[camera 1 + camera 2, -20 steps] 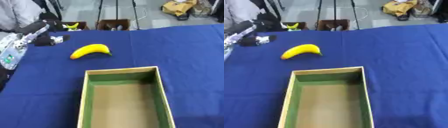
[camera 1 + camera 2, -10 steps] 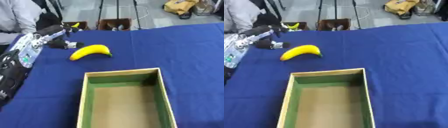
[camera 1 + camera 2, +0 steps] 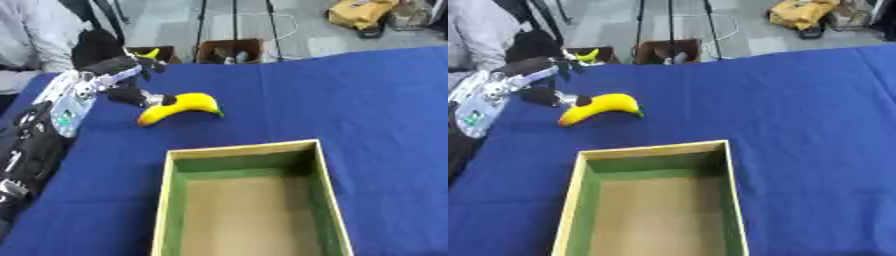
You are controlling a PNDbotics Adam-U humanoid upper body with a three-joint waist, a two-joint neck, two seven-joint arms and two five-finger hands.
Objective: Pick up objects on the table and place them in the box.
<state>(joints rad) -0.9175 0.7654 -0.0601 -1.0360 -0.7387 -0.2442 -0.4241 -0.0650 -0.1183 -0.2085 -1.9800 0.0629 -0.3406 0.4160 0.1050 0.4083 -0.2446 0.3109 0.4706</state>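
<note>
- Banana (image 3: 181, 108) sits on the blue table (image 3: 367, 110), beyond the box (image 3: 254, 200), long axis running left-right.
- Your left hand (image 3: 122, 82) is spread at its left end, fingers apart, nothing grabbed yet.

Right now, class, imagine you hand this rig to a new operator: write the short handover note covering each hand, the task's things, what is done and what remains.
Left hand: open, reaching in from the left, fingers spread at the banana's near end; not closed on it.
Right hand: in neither view.
Banana: lying on the blue table, beyond the box's far left corner.
Box: open, nothing inside.
Done: nothing placed.
Left: grasp the banana, lift it, set it in the box.
</note>
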